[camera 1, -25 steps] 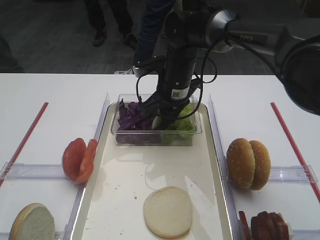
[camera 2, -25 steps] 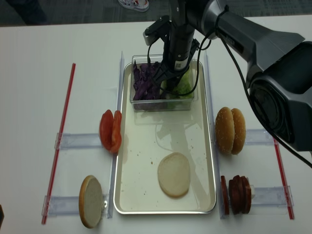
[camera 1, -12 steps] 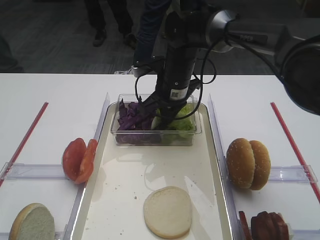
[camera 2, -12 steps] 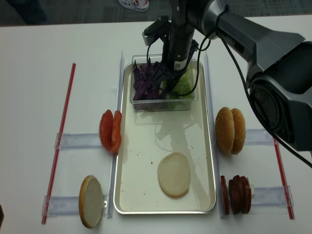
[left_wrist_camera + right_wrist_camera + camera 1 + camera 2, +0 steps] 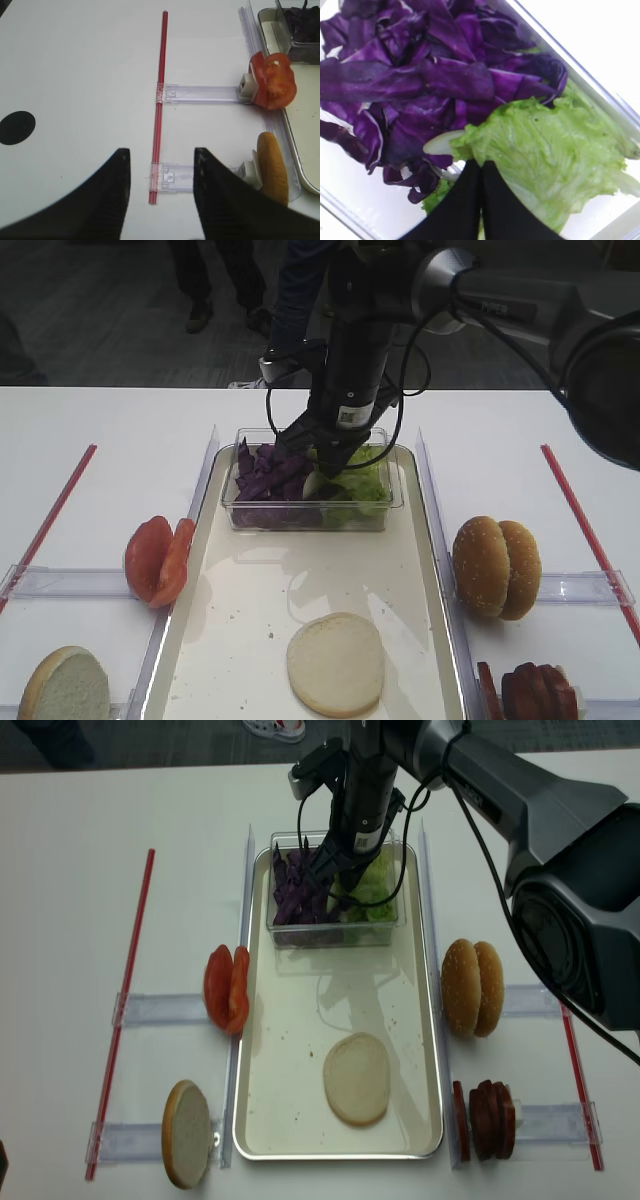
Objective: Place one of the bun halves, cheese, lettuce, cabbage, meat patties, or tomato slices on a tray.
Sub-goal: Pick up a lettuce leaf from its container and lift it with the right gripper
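My right gripper (image 5: 481, 166) is shut on the edge of a light-green lettuce (image 5: 545, 150) leaf, held just above the clear tub (image 5: 310, 512) at the far end of the cream tray (image 5: 250, 640). Purple cabbage (image 5: 420, 75) fills the tub's left side. One pale bun half (image 5: 335, 663) lies cut face up on the tray. My left gripper (image 5: 161, 152) hangs open over the white table, nothing between its fingers. No cheese is in view.
Tomato slices (image 5: 158, 560) stand in a holder left of the tray, with a bun half (image 5: 65, 685) nearer. Right of the tray stand bun halves (image 5: 497, 567) and meat patties (image 5: 530, 692). Red strips (image 5: 55, 508) mark the table's sides. People stand behind the table.
My right gripper has shut on the lettuce leaf and risen a little, lifting the leaf up from the tub. Everything else on the table is unmoved.
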Tool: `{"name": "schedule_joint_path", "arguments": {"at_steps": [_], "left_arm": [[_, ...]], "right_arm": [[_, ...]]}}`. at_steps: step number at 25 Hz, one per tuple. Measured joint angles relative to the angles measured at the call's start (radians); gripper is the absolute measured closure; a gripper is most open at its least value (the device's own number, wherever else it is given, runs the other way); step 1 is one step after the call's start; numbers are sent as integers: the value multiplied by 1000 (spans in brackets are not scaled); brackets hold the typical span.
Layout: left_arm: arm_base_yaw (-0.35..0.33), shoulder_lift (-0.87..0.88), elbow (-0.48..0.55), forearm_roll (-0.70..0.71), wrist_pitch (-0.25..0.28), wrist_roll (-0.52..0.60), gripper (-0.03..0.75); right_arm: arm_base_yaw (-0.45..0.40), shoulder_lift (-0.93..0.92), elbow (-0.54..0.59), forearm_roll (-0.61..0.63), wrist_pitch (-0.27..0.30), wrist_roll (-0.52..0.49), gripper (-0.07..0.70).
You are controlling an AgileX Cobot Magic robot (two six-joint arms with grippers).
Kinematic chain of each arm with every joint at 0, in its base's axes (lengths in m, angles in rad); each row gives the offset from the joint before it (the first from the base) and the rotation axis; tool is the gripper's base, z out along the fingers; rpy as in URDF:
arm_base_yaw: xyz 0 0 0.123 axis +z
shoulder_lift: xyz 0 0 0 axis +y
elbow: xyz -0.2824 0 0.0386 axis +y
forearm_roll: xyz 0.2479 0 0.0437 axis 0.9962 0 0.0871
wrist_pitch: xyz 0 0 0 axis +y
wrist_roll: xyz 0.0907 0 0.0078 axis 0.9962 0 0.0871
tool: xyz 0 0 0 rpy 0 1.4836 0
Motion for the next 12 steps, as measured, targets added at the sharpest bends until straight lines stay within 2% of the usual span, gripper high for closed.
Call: {"name": "schedule_joint_path", "arguments": {"at_steps": [12], "left_arm": [[0,0,0,0,0,0,428]], "right_arm": [[0,-40,-8,-22,27,2,602]]}}
